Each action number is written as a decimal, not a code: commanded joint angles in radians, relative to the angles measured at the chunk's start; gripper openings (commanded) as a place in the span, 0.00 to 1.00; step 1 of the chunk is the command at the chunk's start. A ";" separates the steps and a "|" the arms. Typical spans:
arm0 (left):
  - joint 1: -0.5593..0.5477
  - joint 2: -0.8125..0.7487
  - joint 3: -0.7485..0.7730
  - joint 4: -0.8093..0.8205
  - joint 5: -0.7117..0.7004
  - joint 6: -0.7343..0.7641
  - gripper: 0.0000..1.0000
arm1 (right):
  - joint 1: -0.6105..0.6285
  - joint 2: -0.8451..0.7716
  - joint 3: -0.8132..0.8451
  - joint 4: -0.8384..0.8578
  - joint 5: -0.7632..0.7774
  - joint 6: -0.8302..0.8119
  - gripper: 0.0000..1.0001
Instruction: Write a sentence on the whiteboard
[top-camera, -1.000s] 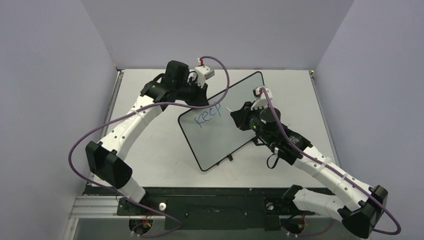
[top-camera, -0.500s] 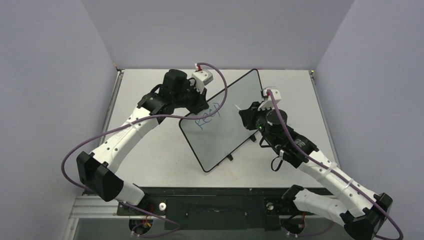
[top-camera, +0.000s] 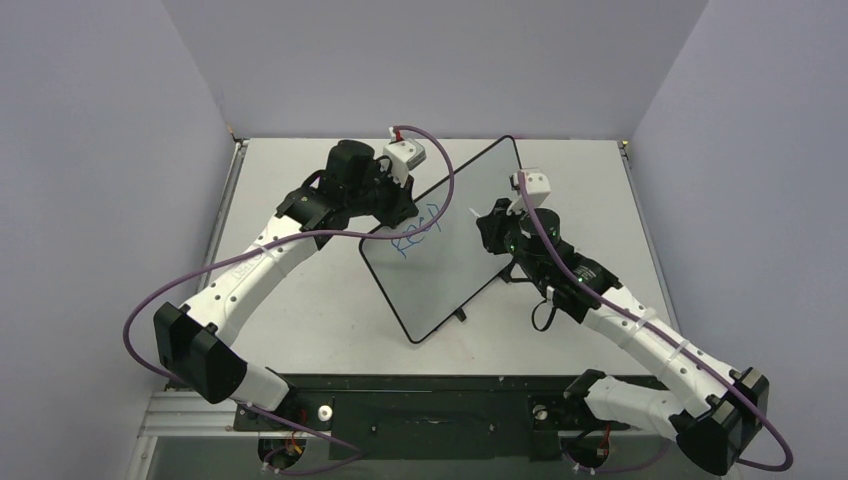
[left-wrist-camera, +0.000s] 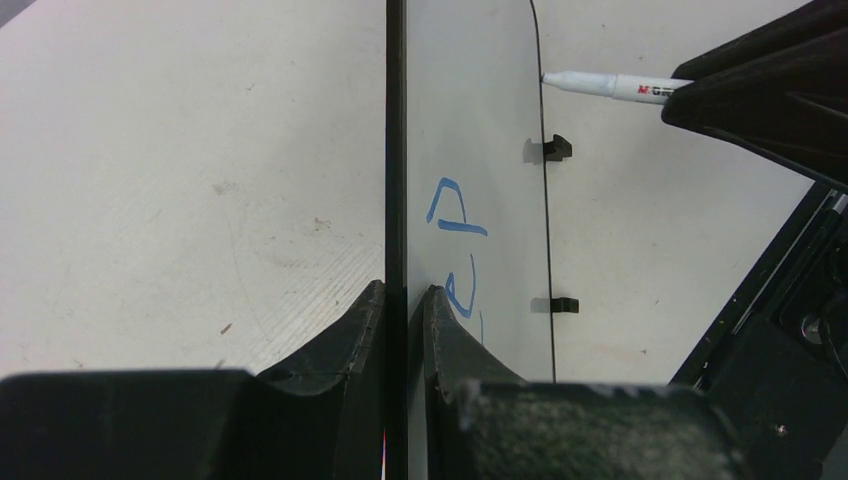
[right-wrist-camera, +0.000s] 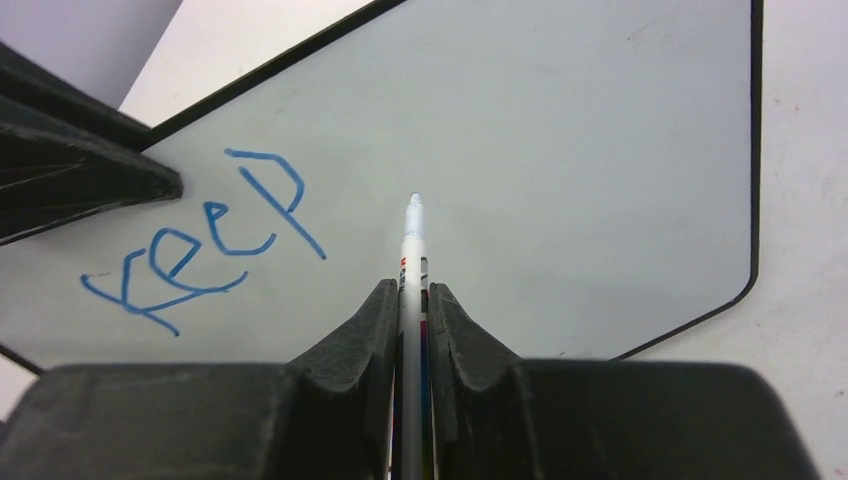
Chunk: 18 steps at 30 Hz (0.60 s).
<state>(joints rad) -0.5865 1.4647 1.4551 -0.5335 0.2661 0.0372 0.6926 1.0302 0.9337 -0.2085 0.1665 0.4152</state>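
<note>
Grey table (top-camera: 320, 310), whiteboard (top-camera: 450, 265) in left jaws, marker (right-wrist-camera: 413, 250) in right jaws

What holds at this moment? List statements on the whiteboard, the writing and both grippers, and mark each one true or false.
1. The left gripper is clamped on the edge of the whiteboard. True.
2. The right gripper holds a black eraser. False: it grips a white marker.
3. The blue lettering reads "keep". True.
4. The writing fills two lines. False: there is one word on one line; the rest of the board is blank.
5. The marker's tip points away from the board. False: it points at the board, just right of the "p".
</note>
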 joint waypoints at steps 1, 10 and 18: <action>0.008 -0.001 -0.006 0.061 -0.103 0.095 0.00 | -0.046 0.043 0.070 0.089 -0.010 0.001 0.00; 0.007 0.001 -0.004 0.052 -0.071 0.101 0.00 | -0.107 0.125 0.141 0.128 -0.095 0.028 0.00; 0.007 0.008 0.004 0.044 -0.053 0.097 0.00 | -0.109 0.186 0.178 0.145 -0.119 0.038 0.00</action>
<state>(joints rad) -0.5865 1.4647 1.4525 -0.5285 0.2741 0.0410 0.5884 1.1934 1.0641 -0.1207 0.0753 0.4381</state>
